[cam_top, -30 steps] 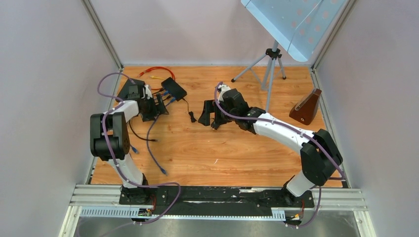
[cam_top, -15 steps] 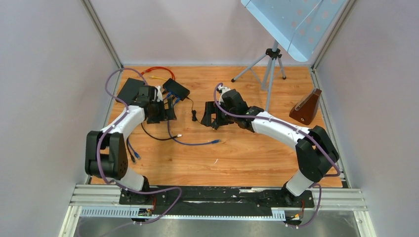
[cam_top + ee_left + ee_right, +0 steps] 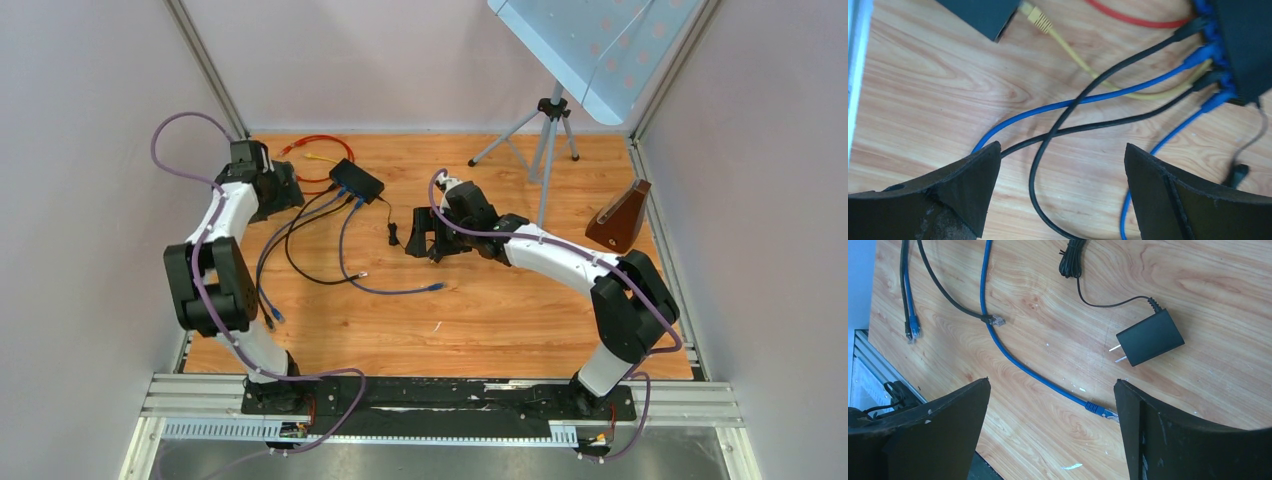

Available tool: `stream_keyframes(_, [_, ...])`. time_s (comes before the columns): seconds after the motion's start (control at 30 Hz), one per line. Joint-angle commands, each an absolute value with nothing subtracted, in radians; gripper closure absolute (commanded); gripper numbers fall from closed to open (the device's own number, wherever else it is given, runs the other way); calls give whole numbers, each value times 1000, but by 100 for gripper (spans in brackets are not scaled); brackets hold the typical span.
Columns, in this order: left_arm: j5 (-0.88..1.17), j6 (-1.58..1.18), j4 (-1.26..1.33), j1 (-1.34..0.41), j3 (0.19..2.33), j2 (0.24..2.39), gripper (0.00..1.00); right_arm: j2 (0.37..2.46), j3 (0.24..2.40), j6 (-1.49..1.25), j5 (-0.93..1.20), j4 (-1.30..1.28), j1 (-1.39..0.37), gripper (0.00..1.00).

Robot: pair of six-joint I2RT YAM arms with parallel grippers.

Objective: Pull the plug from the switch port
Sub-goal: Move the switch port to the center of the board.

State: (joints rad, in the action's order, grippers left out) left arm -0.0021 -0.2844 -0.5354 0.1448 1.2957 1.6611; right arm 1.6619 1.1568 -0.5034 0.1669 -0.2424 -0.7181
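Observation:
The black switch (image 3: 357, 180) lies at the back left of the table with several blue and black cables plugged into its near side. In the left wrist view it sits at the top right (image 3: 1248, 45), with a blue plug (image 3: 1204, 52) and a black plug (image 3: 1193, 27) seated in its ports. My left gripper (image 3: 281, 191) is open and empty, left of the switch, over crossing blue and black cables (image 3: 1063, 150). My right gripper (image 3: 425, 240) is open and empty, right of the switch, above the black power adapter.
A black power adapter (image 3: 1148, 337) lies under the right gripper. A loose blue plug (image 3: 1096, 408) and a loose black cable end (image 3: 993, 319) lie on the wood. A yellow plug (image 3: 1037, 15) and red cable (image 3: 1133, 17) are behind the switch. A tripod (image 3: 545, 130) and a brown object (image 3: 620, 215) stand at the back right.
My left arm has swung back and to the left, away from the switch's near side. The cables' free ends have slid right across the wood. The right gripper has barely moved.

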Motion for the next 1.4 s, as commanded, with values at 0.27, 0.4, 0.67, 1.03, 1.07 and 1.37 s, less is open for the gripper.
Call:
stream_keyframes(0.27, [131,-304,-501,214,1366,1879,0,1685,1215,-490,186,-231,-708,5])
stream_keyframes(0.4, [168,-312,-472,248,1371,1897,0,1706,1227,-486,187,-238,-705,5])
stream_keyframes(0.67, [123,-312,-406,256,1328,1827,0,1768,1269,-480,214,-255,-704,5])
stream_keyframes(1.03, [250,-300,-524,258,1443,1981,0,1789,1283,-479,215,-275,-703,5])
stream_keyframes(1.07, [285,-298,-518,258,1423,1976,0,1789,1282,-479,213,-277,-703,5])
stream_keyframes(1.37, [341,-266,-508,256,1341,1964,2,1800,1288,-479,217,-284,-699,4])
